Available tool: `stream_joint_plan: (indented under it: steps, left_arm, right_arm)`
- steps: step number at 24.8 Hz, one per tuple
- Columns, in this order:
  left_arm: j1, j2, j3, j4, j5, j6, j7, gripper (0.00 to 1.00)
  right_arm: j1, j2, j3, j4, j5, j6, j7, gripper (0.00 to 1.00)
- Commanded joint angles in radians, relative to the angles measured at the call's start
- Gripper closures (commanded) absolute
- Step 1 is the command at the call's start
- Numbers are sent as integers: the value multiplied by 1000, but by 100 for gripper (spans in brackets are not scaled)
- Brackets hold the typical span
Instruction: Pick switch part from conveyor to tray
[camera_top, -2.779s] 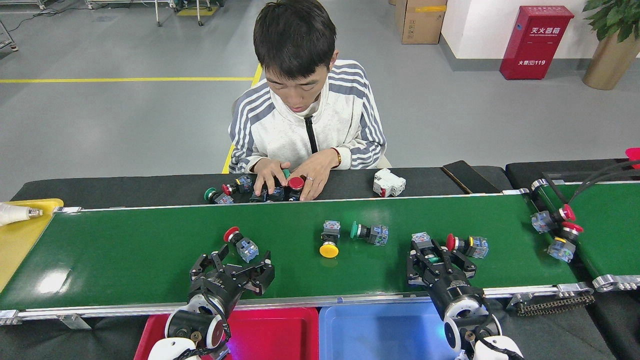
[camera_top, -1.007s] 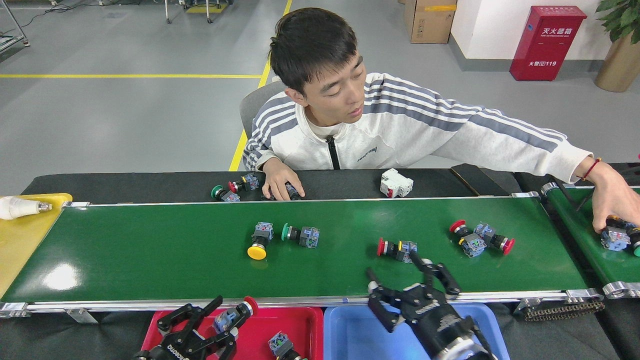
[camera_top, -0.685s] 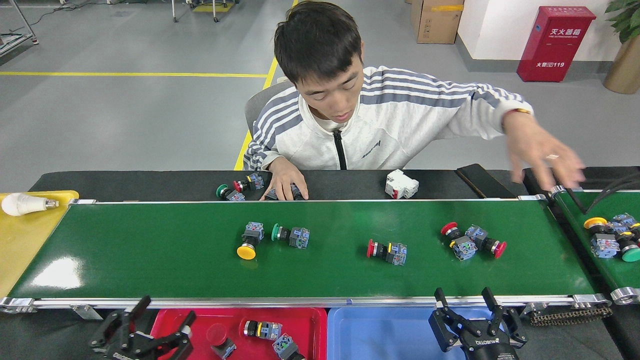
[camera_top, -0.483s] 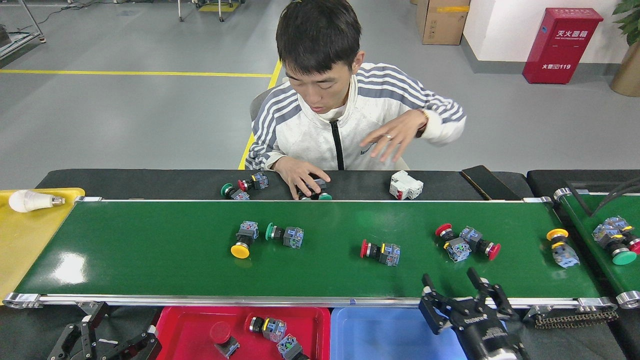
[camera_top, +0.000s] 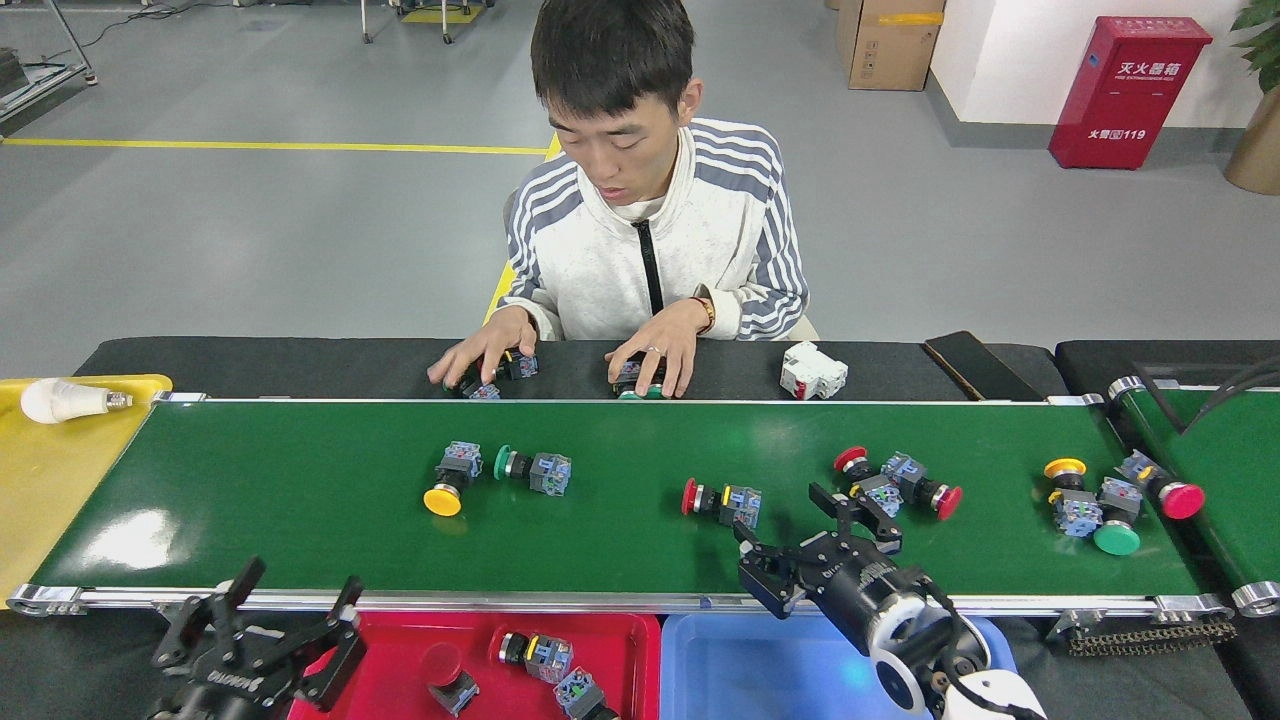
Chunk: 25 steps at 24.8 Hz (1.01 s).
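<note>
A grey factory floor with a yellow line fills the upper frame; a seated person (camera_top: 650, 220) faces a black worktop (camera_top: 300, 368) across the middle, both hands resting on small parts there. Below it the conveyor (camera_top: 300, 520), a glossy green belt with silver rails, spans the frame.

Far left: a light bulb (camera_top: 65, 400) lies on a yellow surface (camera_top: 50, 470). Lower left: the left tool (camera_top: 285, 625) hangs below the belt's near rail with fingers spread and nothing between them, beside the red tray (camera_top: 400, 650), which already holds three switch parts.

Centre-left of the belt: a yellow-capped switch part (camera_top: 448, 482) lies just beside a green-capped switch part (camera_top: 530, 468). Centre: a lone red-capped switch part (camera_top: 722, 500). Right of centre: the right tool (camera_top: 795, 545) reaches over the near rail above the blue tray (camera_top: 740, 670), fingers parted and empty, between the lone part and a red-capped pair (camera_top: 895, 480) that lie touching.

Far right: three more parts (camera_top: 1100, 495) cluster at the belt's end, beside a second belt (camera_top: 1230, 460).

Risks, judged: if the belt is running, a slow descent could close the fingers on bare belt. Aimed at the pair, the fingers could catch both parts or knock one aside. A rounded cap may also slip from a shallow pinch and fall short of the tray.
</note>
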Motion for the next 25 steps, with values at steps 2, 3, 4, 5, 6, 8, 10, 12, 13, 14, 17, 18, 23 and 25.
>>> stream_joint_plan:
  steps: [2,3,4,5,6,8,10,12,13,14,17,18,23,25]
  left_arm:
    - [-114,8,-66,101,-70,101,-20,1]
    - [-153,10,-80,146,-88,131,-20,1]
    - [-188,12,-91,181,-99,149,-20,1]
    - [-212,18,-95,207,-102,157,-20,1]
    - [-232,28,-95,238,-102,161,-20,1]
    - [-263,50,-94,301,-102,166,-20,1]
    - [-295,64,-94,360,-102,180,-20,1]
    - [-329,85,-95,428,-101,206,-19,1]
    - [-341,91,-94,455,-99,212,-19,1]
    - [-354,96,-94,475,-99,213,-19,1]
    - [-381,99,-91,525,-99,229,-13,2]
    - [-387,99,-94,540,-99,253,-13,4]
    - [-395,110,-92,620,-85,364,-5,67]
    - [-393,114,-91,640,-79,368,38,78]
  right_arm:
    - [-54,27,53,44,3,8,0,2]
    - [-69,42,65,62,3,10,-2,3]
    - [-83,57,71,82,3,10,-2,4]
    - [-92,76,73,97,4,10,-2,6]
    - [-98,96,74,114,6,10,-2,9]
    - [-124,123,94,150,36,10,-2,15]
    - [-153,133,119,194,59,10,-3,18]
    - [-183,150,130,249,62,10,-8,24]
    - [-195,156,130,272,64,10,-14,30]
    - [-207,156,133,292,64,16,-25,43]
    - [-230,153,159,317,64,36,-35,68]
    - [-232,153,168,320,64,36,-35,75]
    - [-232,153,191,315,62,31,-100,96]
    - [-227,150,220,300,58,30,-115,98]
